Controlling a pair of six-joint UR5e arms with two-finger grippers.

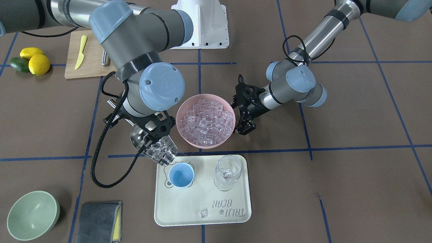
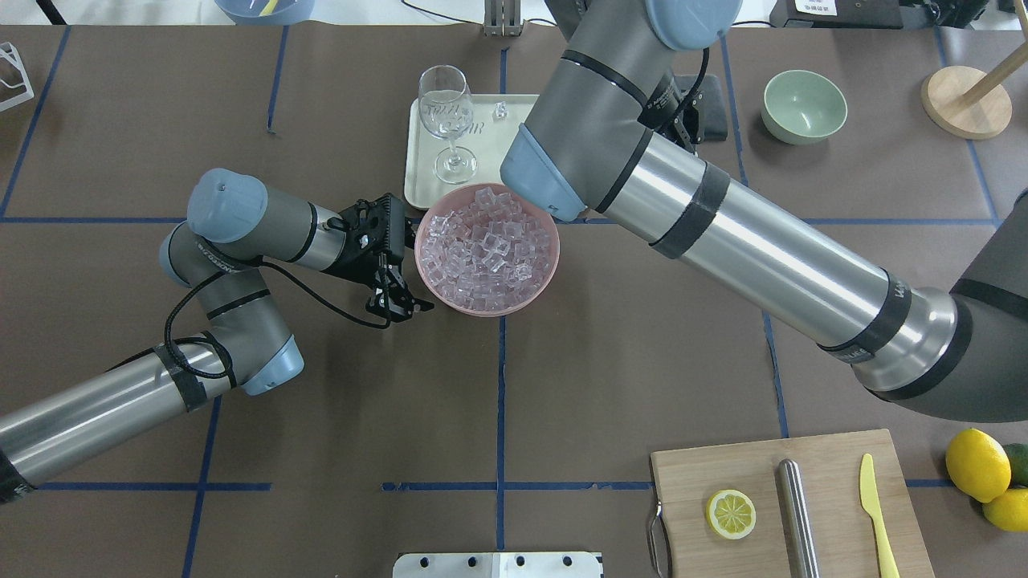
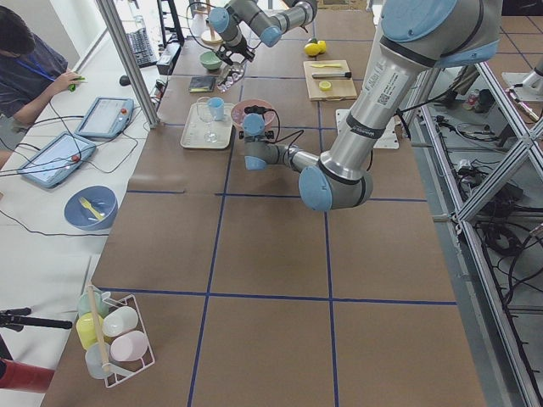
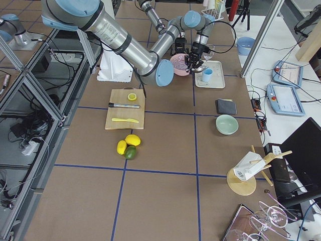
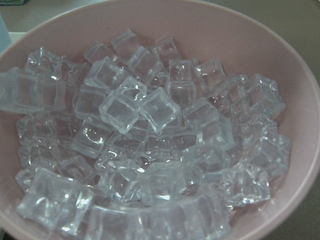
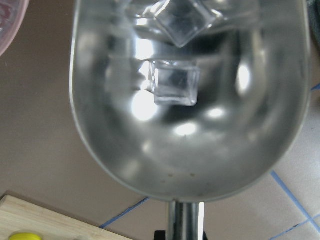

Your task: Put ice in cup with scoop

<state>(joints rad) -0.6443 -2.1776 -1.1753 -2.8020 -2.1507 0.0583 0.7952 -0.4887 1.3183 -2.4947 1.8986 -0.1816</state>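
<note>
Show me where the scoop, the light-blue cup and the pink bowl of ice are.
scoop [image 1: 136, 139]: front-facing view, shiny rear wall of its trough.
light-blue cup [image 1: 181, 175]: front-facing view, its inner floor.
pink bowl [image 1: 204, 145]: front-facing view, its near rim.

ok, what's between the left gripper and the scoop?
The pink bowl of ice, per the front-facing view: left gripper at one side, scoop at the other.

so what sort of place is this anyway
Most likely a robotics lab rather than a kitchen: the table is papered brown and marked with a blue tape grid, aluminium framing stands around it, and an operator sits alongside at tablets.
</note>
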